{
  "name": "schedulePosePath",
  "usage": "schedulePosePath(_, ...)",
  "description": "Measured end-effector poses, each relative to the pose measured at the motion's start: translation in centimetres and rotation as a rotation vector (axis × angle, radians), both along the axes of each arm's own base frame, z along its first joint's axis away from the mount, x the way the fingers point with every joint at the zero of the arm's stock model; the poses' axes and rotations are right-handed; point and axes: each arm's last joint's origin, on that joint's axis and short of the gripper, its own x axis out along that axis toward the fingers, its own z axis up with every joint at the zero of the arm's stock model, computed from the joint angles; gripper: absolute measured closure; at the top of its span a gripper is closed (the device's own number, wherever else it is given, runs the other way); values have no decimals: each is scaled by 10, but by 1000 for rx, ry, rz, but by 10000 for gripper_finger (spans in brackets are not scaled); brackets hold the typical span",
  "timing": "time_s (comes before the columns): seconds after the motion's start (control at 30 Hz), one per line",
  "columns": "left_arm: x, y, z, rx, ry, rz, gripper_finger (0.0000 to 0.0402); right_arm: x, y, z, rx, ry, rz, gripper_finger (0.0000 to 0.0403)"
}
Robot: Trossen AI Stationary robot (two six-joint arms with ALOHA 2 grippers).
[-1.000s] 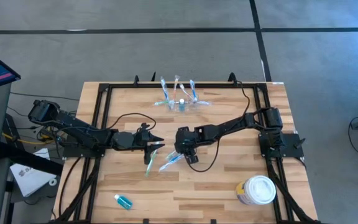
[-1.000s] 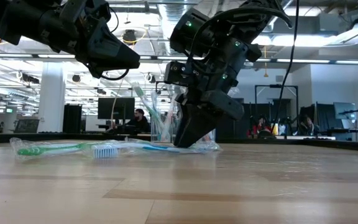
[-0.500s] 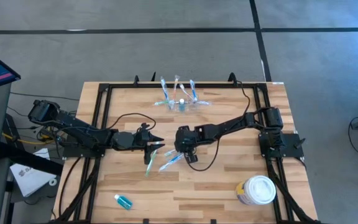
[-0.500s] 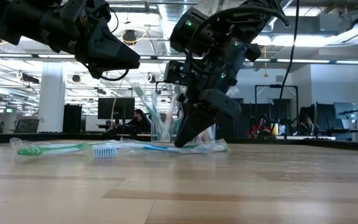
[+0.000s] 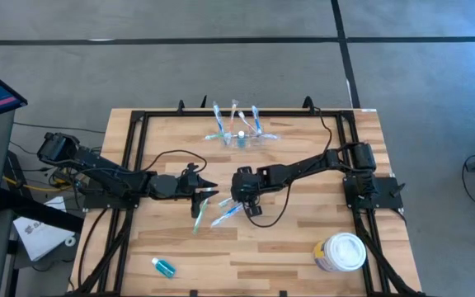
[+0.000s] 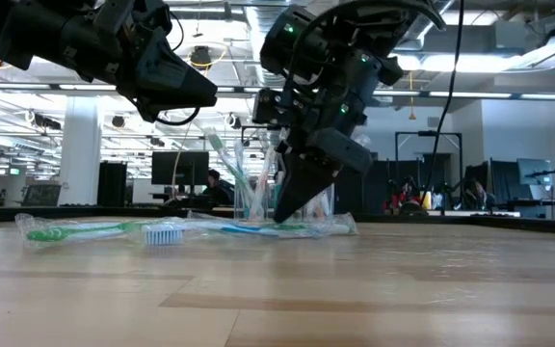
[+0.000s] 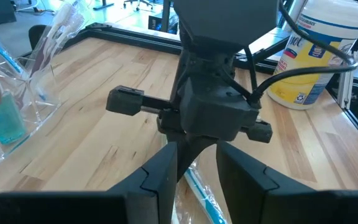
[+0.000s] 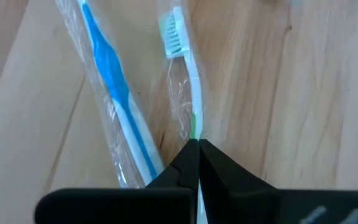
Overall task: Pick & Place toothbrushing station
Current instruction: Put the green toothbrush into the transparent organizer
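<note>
**A:** High view first. Where's the station (image 5: 239, 134)?

**B:** Far edge of the table (image 5: 303, 239), near the middle, clear plastic with brushes standing in it. Well apart from both grippers, which sit mid-table, nearer the front than the station.

**A:** Right gripper (image 5: 239, 200)?

**B:** Tips down at the wood, fingers pinched together. Right wrist view shows them closed on the wrapped green brush (image 8: 185, 81) at its handle, bristles pointing away. The wrapped blue brush (image 8: 114, 87) lies just beside it, not gripped.

**A:** Low view agrees?

**B:** Yes. The right gripper (image 6: 292, 207) comes to a point at the wrappers lying flat on the table. The station (image 6: 249, 193) shows behind it, farther back.

**A:** Left gripper (image 5: 207, 192)?

**B:** Hovers above the table, just beside the right one, facing it. Fingers (image 7: 160, 174) partly apart in its wrist view, nothing between them.

**A:** Other bits?

**B:** White-lidded tub (image 5: 340, 252) at the front right corner, small teal bottle (image 5: 164, 266) at the front left.
</note>
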Motion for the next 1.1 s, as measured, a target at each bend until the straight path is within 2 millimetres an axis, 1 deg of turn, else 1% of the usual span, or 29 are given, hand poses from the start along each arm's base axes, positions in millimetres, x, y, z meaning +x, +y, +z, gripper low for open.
schedulePosePath(0.53, 0, 0, 1, 4, -6, 13, 296, 17, 0, 39, -16, -13, -30, 402)
schedulePosePath(0.73, 0, 1, 1, 16, -11, 53, 296, 19, 7, 53, -11, -10, -24, 402)
schedulePosePath(0.8, 0, 2, 1, 19, -12, 62, 296, 15, 11, 63, -17, -28, -6, 402)
schedulePosePath(0.87, 0, 2, 1, 19, -11, 63, 296, 11, 14, 79, -14, -77, 2, 402)
schedulePosePath(0.97, 0, 2, 1, 20, -10, 64, 296, -4, 17, 102, -16, -137, 10, 402)
schedulePosePath(1.03, 0, 2, 1, 20, -14, 66, 296, -18, 15, 115, -11, -166, 0, 402)
schedulePosePath(1.1, 0, 2, 1, 21, -17, 71, 296, -28, 16, 127, 3, -243, -5, 402)
